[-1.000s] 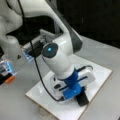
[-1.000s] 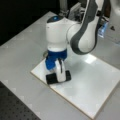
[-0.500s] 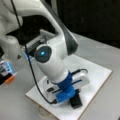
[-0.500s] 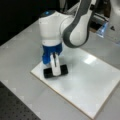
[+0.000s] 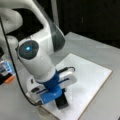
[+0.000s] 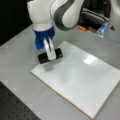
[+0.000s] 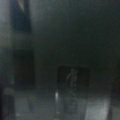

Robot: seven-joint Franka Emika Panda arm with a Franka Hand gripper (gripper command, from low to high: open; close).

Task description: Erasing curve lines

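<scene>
While the claw [image 6: 50, 53] grips the black eraser [image 6: 58, 53] near the board's [image 6: 82, 82] corner, most board lies open.

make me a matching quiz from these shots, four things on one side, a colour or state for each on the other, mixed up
Things:
1. hand
2. eraser
3. board
4. small object at a front view's top

Descriptions:
a. orange
b. white, lying flat on the grey table
c. black, at the board's corner
d. shut on the eraser

Pairs: 1-d, 2-c, 3-b, 4-a
</scene>
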